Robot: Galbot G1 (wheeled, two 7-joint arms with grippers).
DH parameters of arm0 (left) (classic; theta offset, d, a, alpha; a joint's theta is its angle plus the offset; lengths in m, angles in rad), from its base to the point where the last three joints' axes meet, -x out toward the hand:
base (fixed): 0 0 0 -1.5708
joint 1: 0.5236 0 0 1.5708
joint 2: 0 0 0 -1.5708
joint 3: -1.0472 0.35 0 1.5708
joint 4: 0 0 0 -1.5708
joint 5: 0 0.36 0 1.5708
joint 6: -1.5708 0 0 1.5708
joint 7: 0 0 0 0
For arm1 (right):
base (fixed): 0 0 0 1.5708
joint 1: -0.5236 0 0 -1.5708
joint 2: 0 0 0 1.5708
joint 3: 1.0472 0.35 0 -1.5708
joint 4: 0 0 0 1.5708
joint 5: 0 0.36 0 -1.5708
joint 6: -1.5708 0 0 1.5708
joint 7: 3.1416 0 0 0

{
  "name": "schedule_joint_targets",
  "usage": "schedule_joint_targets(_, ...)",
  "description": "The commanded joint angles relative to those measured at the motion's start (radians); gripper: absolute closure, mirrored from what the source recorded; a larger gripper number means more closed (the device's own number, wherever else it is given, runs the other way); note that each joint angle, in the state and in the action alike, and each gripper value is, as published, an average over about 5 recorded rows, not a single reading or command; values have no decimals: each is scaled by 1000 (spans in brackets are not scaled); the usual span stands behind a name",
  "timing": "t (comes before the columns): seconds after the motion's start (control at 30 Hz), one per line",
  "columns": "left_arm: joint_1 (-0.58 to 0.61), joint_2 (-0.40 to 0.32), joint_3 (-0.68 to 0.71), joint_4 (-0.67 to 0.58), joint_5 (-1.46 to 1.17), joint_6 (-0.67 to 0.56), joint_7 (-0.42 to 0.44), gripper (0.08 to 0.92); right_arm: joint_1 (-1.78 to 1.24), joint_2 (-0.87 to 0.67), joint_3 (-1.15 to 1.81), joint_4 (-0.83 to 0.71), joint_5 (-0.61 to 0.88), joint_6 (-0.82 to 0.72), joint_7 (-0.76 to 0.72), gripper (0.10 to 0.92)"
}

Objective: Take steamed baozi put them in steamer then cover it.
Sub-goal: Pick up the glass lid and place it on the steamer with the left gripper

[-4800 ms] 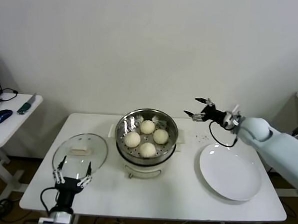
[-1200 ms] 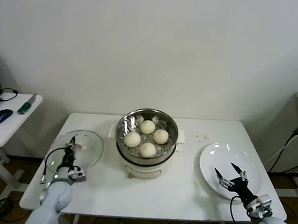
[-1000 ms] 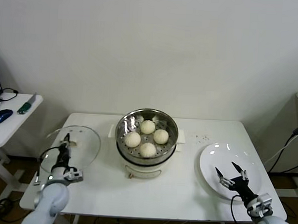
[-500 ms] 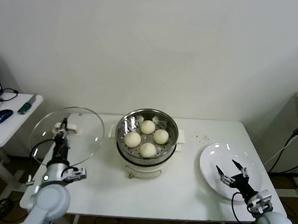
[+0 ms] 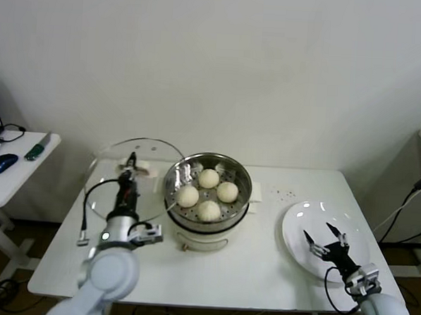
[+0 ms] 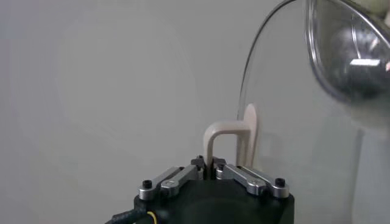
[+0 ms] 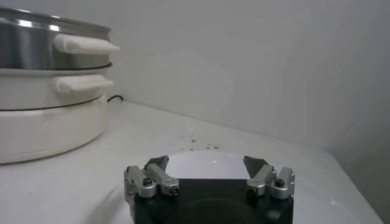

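Holding: left gripper (image 6: 210, 172) is pinching the cover (image 5: 128, 178) by its handle, in the air beside the steamer (image 5: 207, 192).
Waiting: right gripper (image 5: 327, 242) is staying wide open (holding nothing) over the plate (image 5: 313, 223).
Sitting: four baozi (image 5: 207, 192) are lying inside the steamer.

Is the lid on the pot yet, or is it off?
Off. The left gripper holds the cover up by its handle, tilted beside the steamer, whose four baozi show uncovered.

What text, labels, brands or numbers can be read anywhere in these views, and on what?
None: no readable text in any view.
Steamer, its white base, lid, plate: no print visible.
Side-table items: too small to tell.
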Motion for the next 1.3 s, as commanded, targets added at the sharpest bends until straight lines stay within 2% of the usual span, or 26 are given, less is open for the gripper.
schedule_joint_targets(0.03,-185,-183,200,117,142,61,137,849,14,14,11,-35,-23,9,-5,203)
schedule_joint_targets(0.33,-232,-333,229,304,191,61,118,849,0,10,38,-30,-23,13,-6,203)
schedule_joint_targets(0.6,-238,-423,246,377,189,61,88,849,-11,10,53,-25,-22,23,-8,203)
schedule_joint_targets(1.3,-225,-437,233,445,175,61,56,849,9,13,48,-21,6,43,-12,203)
